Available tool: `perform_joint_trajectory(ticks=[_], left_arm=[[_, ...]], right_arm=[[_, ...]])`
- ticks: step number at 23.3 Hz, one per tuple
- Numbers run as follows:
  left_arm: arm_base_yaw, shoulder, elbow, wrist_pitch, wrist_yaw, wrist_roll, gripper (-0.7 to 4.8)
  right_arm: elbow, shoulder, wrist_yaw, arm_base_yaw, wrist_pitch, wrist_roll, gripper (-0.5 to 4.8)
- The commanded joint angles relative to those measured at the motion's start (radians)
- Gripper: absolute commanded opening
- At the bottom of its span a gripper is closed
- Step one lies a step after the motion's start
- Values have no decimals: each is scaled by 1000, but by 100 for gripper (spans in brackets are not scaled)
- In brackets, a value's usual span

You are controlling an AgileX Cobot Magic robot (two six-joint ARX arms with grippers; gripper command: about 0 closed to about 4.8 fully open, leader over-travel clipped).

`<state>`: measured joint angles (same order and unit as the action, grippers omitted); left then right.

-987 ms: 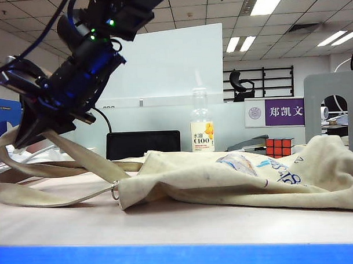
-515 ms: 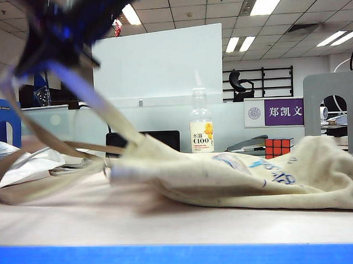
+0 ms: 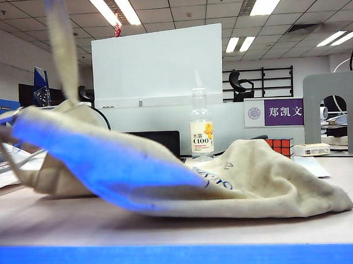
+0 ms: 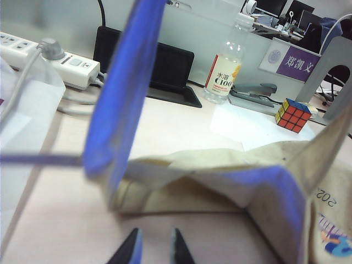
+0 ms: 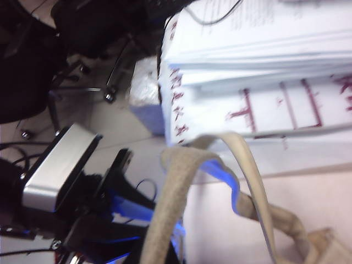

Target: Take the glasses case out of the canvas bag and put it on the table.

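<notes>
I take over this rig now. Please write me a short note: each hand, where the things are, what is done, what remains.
The left hand is low over the table, slightly open and empty, facing the canvas bag.
The right hand is shut, apparently on the bag's strap, which runs up out of the exterior view; that end of the bag is raised.
The glasses case shows in no view.
Done: bag lifted by its strap.
Left: take the case out and put it on the table.
</notes>
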<state>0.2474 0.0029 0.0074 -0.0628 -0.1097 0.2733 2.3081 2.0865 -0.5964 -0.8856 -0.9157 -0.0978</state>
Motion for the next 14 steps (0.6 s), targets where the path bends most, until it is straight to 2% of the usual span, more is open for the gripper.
perform_joint_trajectory(ticks=[1, 9, 14], left_arm=[[-1, -1, 0, 16, -7, -8, 80], [-1, -1, 3, 19, -3, -8, 80], [-1, -1, 5, 21, 0, -8, 80]], right_arm=[[-10, 18, 39, -14, -20, -18, -5], [-134, 82, 109, 0, 24, -40, -6], [-266, 96, 169, 78, 151, -26, -5]])
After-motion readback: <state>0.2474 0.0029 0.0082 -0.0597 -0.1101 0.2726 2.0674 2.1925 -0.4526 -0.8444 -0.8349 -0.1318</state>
